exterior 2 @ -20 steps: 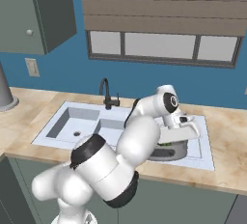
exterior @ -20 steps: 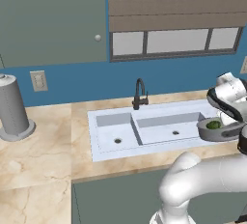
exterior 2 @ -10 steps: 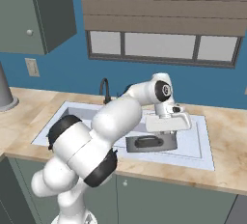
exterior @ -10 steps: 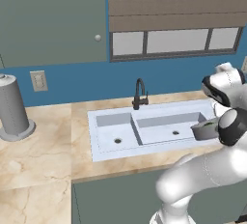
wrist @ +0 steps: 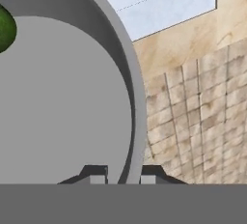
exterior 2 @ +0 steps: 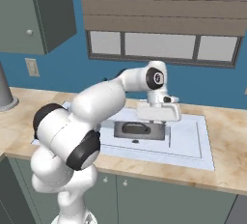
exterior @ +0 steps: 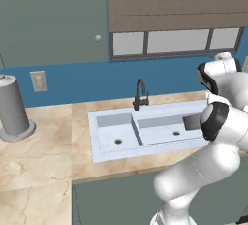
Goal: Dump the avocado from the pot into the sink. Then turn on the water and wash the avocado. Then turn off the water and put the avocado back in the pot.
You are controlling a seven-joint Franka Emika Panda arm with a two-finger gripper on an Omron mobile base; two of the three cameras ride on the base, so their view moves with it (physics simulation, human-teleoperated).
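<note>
Sink (exterior 2: 193, 141) below; jaws (wrist: 123, 174) clamped on pot (wrist: 62, 97) rim, avocado (wrist: 6, 29) inside.

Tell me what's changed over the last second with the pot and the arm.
The arm swung the pot from over the right end of the sink's right basin toward the basin's middle, fingers clamped on the rim. The avocado stayed inside the pot. The faucet and the grey cylinder kept their places.

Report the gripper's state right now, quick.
Gripper: closed on the rim of the pot, one fingertip inside the wall and one outside; the avocado lies inside the pot.
</note>
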